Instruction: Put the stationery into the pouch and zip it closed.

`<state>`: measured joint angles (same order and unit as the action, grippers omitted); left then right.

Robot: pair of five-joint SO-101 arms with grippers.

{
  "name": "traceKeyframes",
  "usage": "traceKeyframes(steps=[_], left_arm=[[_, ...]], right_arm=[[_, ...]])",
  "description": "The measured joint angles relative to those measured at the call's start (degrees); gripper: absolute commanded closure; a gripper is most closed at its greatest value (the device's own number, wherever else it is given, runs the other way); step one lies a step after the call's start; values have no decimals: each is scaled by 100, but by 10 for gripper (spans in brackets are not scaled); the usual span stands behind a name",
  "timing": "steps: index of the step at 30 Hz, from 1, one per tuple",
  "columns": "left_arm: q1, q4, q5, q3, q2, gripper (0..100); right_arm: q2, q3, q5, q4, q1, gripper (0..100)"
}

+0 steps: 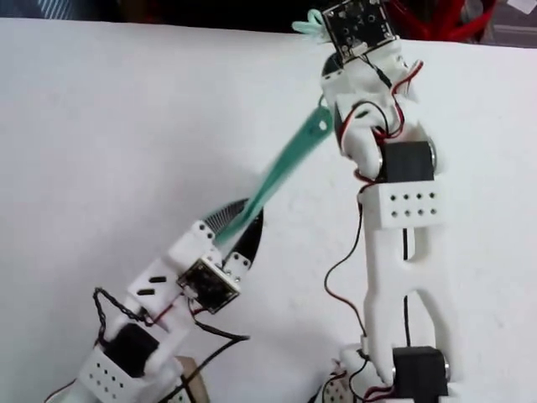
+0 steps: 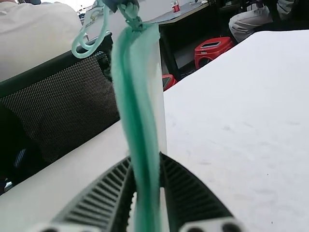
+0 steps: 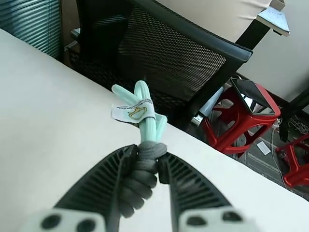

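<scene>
A mint-green pouch [image 1: 285, 164] hangs stretched edge-on above the white table [image 1: 101, 151] between both arms. My left gripper [image 1: 231, 231] is shut on its lower end; in the left wrist view the jaws pinch the pouch [image 2: 140, 121] at the left gripper [image 2: 145, 166]. At the far end, my right gripper [image 1: 325, 46] is shut on the grey braided zipper cord [image 3: 145, 169]. A mint loop [image 3: 147, 113] with a small tag [image 3: 126, 114] sticks out past the right gripper [image 3: 147, 155]. The same loop [image 2: 89, 34] shows in the left wrist view. No loose stationery shows.
The table's far edge runs just behind the right gripper. Beyond it stand a black mesh chair [image 3: 169, 53] and red stools [image 3: 241, 111]. A brown block [image 1: 195, 378] sits by the left arm's base, and loose black cables [image 1: 340, 277] trail between the arms.
</scene>
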<state>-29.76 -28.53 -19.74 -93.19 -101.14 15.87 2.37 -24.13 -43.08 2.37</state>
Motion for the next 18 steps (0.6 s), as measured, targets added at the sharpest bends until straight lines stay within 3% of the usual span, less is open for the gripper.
traceKeyframes(steps=[12,14,18], left_arm=[[-9,9,0,0,0,976],[-9,9,0,0,0,976],[62,-18,0,-70,0,976]], right_arm=[[-396,9,0,290,-88,973],[-396,9,0,281,-88,893],[-176,-70,308,-536,-149,606]])
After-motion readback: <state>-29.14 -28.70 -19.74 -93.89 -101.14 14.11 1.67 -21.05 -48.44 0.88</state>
